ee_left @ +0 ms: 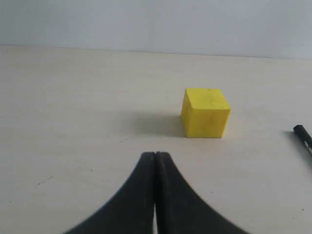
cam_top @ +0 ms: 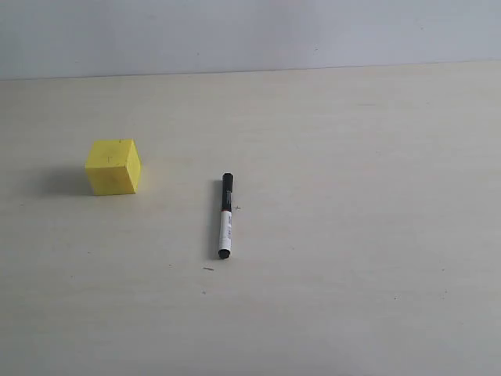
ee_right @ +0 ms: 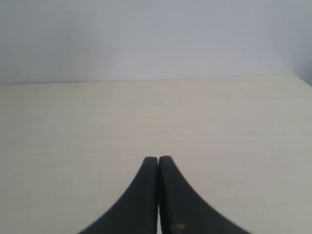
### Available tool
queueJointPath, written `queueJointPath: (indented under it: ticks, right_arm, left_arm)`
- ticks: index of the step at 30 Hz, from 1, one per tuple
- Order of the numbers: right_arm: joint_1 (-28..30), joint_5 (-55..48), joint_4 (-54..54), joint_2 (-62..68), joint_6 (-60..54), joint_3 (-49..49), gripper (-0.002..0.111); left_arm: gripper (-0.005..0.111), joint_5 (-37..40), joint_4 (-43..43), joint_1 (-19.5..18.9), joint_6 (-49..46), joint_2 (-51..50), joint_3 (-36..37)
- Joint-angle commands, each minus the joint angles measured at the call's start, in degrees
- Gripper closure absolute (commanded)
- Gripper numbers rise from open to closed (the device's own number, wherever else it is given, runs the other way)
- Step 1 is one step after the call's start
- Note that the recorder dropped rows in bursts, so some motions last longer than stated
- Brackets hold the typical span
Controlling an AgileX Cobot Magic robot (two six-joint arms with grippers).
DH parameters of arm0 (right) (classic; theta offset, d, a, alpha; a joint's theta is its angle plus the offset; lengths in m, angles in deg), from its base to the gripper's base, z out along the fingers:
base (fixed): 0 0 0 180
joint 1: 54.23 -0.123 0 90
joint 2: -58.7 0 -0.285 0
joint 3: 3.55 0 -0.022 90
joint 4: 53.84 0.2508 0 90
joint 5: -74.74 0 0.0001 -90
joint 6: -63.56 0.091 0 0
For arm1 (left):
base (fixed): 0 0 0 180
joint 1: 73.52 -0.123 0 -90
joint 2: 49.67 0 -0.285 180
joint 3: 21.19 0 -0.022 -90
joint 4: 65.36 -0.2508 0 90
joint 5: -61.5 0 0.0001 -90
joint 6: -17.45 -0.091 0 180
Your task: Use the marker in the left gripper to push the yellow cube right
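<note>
The yellow cube (cam_top: 113,166) sits on the pale table at the left; the left wrist view also shows the cube (ee_left: 205,112) beyond my fingertips. The marker (cam_top: 226,216) lies flat on the table to the cube's right, black cap pointing away, held by nothing. Only its black cap tip (ee_left: 303,136) shows at the edge of the left wrist view. My left gripper (ee_left: 155,155) is shut and empty, short of the cube. My right gripper (ee_right: 158,159) is shut and empty over bare table. Neither arm appears in the exterior view.
The pale wooden table (cam_top: 352,235) meets a plain white wall (cam_top: 250,31) at the back. A tiny dark speck (cam_top: 208,269) lies near the marker's lower end.
</note>
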Motion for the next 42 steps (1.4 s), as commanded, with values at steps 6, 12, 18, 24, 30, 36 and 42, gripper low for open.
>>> queueJointPath:
  ticks: [6, 12, 18, 24, 30, 36, 42]
  right_arm:
    - [0.4, 0.7, -0.4, -0.4, 0.1, 0.3, 0.108]
    - [0.4, 0.7, -0.4, -0.4, 0.1, 0.3, 0.108]
    - [0.4, 0.7, -0.4, -0.4, 0.1, 0.3, 0.108]
    - [0.4, 0.7, -0.4, -0.4, 0.1, 0.3, 0.108]
    - [0.4, 1.4, -0.4, -0.4, 0.1, 0.3, 0.108]
    - [0.4, 1.4, -0.4, -0.4, 0.1, 0.3, 0.108]
    - [0.4, 1.4, -0.4, -0.4, 0.1, 0.3, 0.108]
  left_arm:
    - [0.107, -0.2, -0.4, -0.1, 0.1, 0.3, 0.2]
    - [0.107, -3.2, 0.7, -0.1, 0.7, 0.3, 0.2]
    - [0.107, -14.7, 11.4, -0.1, 16.5, 0.3, 0.2]
    - [0.107, -28.1, 11.4, -0.1, 18.3, 0.3, 0.2]
    - [0.107, -54.5, 12.4, -0.1, 17.9, 0.1, -3.6]
    - [0.107, -29.7, 20.5, -0.1, 1.6, -17.4, -24.2]
    - [0.107, -4.4, 20.5, -0.1, -9.1, -44.2, -40.6]
